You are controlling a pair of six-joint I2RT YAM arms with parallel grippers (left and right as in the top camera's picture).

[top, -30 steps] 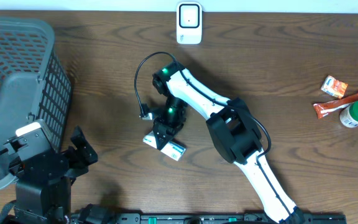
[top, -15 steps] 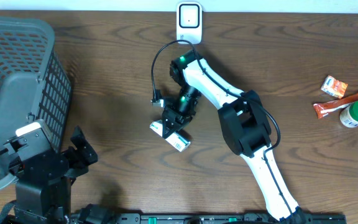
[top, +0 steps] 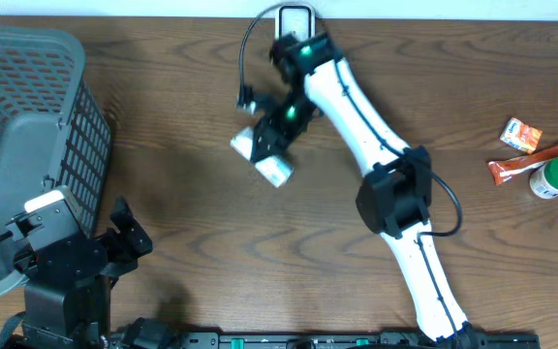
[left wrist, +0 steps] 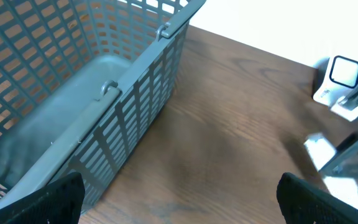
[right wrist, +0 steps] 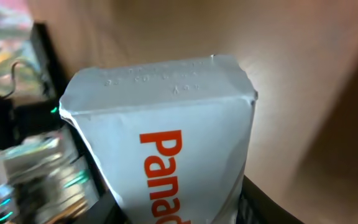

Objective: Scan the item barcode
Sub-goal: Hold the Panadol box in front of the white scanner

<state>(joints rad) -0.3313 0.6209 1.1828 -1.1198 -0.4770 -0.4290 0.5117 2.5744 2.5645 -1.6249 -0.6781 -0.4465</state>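
The item is a white box (top: pixel 267 161) with orange lettering (right wrist: pixel 164 163), and my right gripper (top: pixel 277 136) is shut on it. It hangs just below and left of the white scanner (top: pixel 294 14) at the table's far edge, which the right arm partly covers. In the right wrist view the box (right wrist: pixel 166 112) fills the frame between the dark fingers (right wrist: pixel 272 205); no barcode shows on the faces in view. From the left wrist view the scanner (left wrist: pixel 342 73) and the box (left wrist: pixel 319 150) appear at the far right. My left gripper (left wrist: pixel 179 202) is open and holds nothing, near the front left (top: pixel 124 237).
A grey mesh basket (top: pixel 27 126) takes up the left side, right beside the left gripper (left wrist: pixel 73 93). At the far right lie an orange packet (top: pixel 521 134), a red snack bar (top: pixel 524 163) and a green-lidded jar (top: pixel 557 177).
The right arm has carried the box from the middle of the table up toward the scanner. The left arm has not moved.
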